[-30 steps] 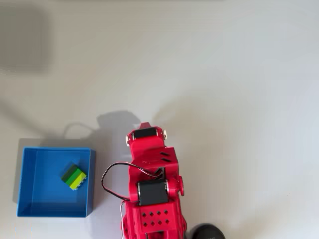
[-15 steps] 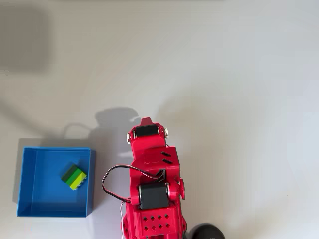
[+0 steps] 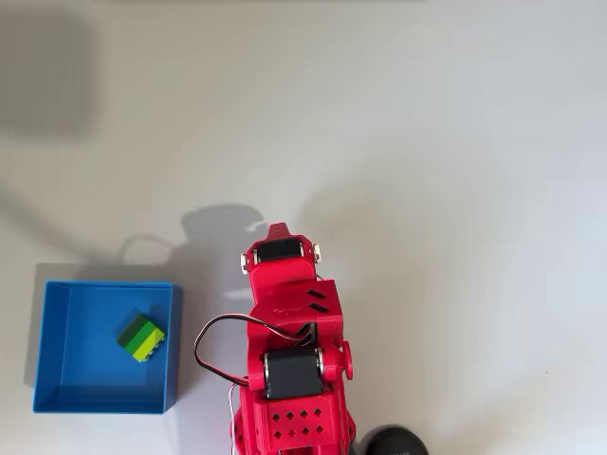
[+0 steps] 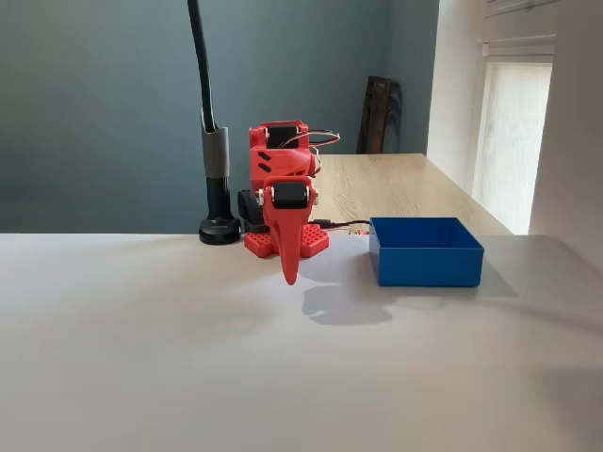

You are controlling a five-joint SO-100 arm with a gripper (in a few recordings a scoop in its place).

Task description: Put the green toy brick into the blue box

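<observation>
Worktop (image 3: 455, 190): pale, matte, carrying a red arm (image 3: 289, 360) at 6 o'clock in the overhead view, folded over its base. Blue box (image 3: 57, 379): open, at 8 o'clock in the overhead view, well apart from the arm; at 3 o'clock of the arm in the fixed view (image 4: 426, 264). Green toy brick (image 3: 141, 337): lying inside the box on its floor, turned diagonally; hand (image 4: 290, 275): pointing down above the worktop, jaws together to a narrow tip, empty.
</observation>
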